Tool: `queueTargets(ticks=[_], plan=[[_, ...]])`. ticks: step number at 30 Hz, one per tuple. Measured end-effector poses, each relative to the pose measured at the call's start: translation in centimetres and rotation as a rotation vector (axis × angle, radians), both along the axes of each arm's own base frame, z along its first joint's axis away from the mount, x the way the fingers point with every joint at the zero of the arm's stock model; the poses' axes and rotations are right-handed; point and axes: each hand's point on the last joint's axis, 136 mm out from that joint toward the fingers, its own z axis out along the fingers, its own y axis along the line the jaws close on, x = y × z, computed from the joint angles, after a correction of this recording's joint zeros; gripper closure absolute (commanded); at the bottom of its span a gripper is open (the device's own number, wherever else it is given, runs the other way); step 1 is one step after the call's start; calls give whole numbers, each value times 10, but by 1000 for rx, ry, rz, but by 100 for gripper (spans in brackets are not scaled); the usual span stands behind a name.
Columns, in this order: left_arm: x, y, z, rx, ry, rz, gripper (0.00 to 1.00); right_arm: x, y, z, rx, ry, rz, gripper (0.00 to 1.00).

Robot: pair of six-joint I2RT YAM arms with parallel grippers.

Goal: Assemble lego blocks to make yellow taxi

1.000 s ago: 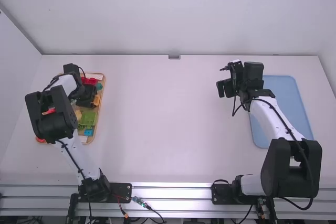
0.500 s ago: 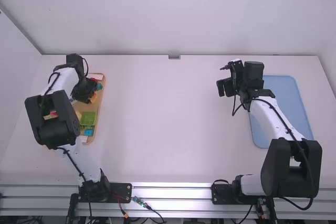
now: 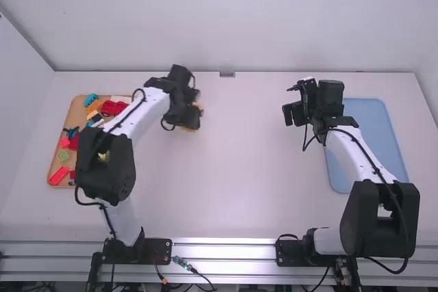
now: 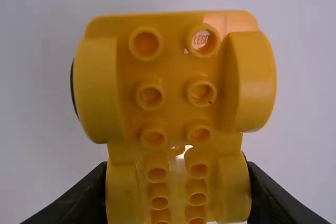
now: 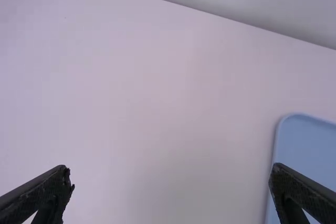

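Now the left pincer (image 4: 177, 188) is clasping the yellow block (image 4: 176, 72) toward the tabletop's (image 3: 239, 176) far edge. Good placing is needing level lowering.

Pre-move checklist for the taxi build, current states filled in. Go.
1. Left hand has the yellow block: ok, a finger on either side.
2. Held block away from the wooden tray: ok, it is over the table, to the tray's right in the high view.
3. Another block fitted on its studs: not ok, the studs in view are bare.
4. Right hand open and empty: ok.
5. Grip firm enough for pressing blocks together: cannot tell.
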Motion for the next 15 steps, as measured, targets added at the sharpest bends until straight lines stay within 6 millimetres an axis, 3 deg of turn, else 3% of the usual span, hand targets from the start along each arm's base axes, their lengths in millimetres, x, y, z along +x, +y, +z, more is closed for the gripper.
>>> queueTargets(ticks=[1,2,4,6,10,15], plan=[[-10,-19,-2,23,-3,-133,87,0,0,0,1,0,0,1],[-11,-21,-2,25,-3,-148,86,0,0,0,-2,0,2,1],[-41,-51,-14,74,13,-423,98,0,0,0,1,1,-1,1],[-68,-68,-29,109,33,-637,98,0,0,0,10,3,-10,1],[-103,-79,-59,166,46,-928,98,0,0,0,26,7,-25,1],[-102,-70,-88,250,-17,-1044,99,0,1,0,46,10,-42,1]])
